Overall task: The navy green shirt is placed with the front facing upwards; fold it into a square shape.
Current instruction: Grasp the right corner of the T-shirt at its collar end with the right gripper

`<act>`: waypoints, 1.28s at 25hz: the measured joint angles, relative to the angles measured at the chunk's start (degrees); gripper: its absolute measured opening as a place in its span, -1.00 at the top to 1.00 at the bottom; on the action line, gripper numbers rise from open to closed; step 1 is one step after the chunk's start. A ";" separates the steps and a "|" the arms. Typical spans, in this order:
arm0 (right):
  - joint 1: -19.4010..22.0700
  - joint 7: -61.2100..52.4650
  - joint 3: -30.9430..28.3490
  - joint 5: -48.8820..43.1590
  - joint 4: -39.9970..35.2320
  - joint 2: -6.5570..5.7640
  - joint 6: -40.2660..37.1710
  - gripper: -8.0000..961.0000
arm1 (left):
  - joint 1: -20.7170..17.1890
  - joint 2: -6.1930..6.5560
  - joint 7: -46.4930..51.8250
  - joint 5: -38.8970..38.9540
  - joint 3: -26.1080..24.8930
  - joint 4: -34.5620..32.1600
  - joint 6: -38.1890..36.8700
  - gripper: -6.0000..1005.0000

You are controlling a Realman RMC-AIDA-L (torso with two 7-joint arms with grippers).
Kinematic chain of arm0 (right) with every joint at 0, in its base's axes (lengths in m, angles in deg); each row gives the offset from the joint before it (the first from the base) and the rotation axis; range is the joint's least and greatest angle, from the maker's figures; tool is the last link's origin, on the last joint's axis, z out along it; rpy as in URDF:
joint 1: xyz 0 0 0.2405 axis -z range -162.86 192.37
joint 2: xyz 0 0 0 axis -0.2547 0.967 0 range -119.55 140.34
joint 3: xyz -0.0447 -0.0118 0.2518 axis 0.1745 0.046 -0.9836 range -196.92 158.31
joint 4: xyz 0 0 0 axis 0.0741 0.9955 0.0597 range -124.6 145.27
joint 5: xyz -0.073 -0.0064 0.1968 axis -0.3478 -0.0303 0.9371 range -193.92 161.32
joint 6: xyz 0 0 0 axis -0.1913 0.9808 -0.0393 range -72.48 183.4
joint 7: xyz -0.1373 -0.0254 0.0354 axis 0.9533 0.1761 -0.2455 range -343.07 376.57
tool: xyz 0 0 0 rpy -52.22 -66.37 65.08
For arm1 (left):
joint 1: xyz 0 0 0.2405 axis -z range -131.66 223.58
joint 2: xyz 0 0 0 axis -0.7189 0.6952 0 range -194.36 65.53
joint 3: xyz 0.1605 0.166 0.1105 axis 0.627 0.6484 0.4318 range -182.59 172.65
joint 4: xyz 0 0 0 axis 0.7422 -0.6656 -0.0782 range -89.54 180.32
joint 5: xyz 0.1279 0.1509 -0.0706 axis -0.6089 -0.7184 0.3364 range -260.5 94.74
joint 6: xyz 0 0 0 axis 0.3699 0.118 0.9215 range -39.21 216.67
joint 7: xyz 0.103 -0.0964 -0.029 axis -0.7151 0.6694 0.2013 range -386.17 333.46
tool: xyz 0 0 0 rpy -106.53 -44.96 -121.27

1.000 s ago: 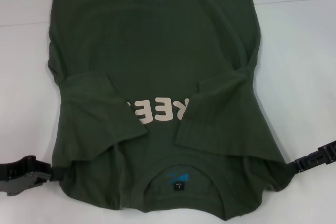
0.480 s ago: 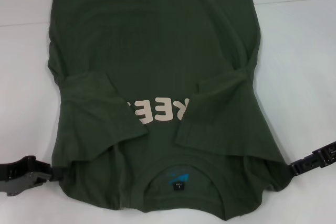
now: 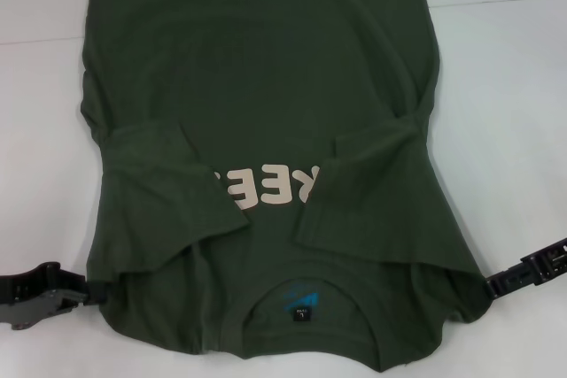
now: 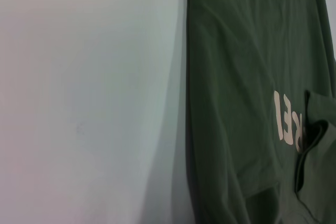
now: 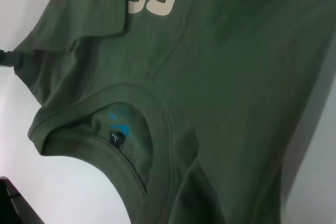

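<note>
The navy green shirt (image 3: pixel 266 86) lies front up on the white table, collar toward me, with both short sleeves folded in over the chest. Cream lettering (image 3: pixel 266 188) shows between the sleeves, partly covered by them. A blue-and-black neck label (image 3: pixel 301 303) sits inside the collar. My left gripper (image 3: pixel 84 294) rests at the shirt's near left shoulder edge, touching the cloth. At the near right shoulder edge my right gripper (image 3: pixel 492 286) meets the fabric. The left wrist view shows the shirt (image 4: pixel 236 77) beside bare table, and the right wrist view shows its collar (image 5: pixel 126 129).
The white table (image 3: pixel 505 86) spreads out on both sides of the shirt. The shirt's far end runs past the top of the head view. A faint seam line crosses the table behind the shirt.
My right gripper has moved a little down and in toward the shirt's right shoulder. The left gripper and the shirt have not moved.
</note>
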 joint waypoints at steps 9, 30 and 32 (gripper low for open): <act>-0.24 -0.44 0.69 -0.10 1.17 0.17 1.20 -0.58 | -0.18 0.00 -0.10 0.00 0.00 0.00 0.00 0.98; -1.02 -0.52 1.45 -0.18 2.97 0.26 2.03 -0.58 | -0.18 0.00 -0.17 0.00 0.00 0.01 0.03 0.98; -1.02 -0.58 1.45 -0.18 2.97 0.26 2.26 -0.58 | -0.18 0.00 -0.17 0.00 0.02 0.08 0.07 0.98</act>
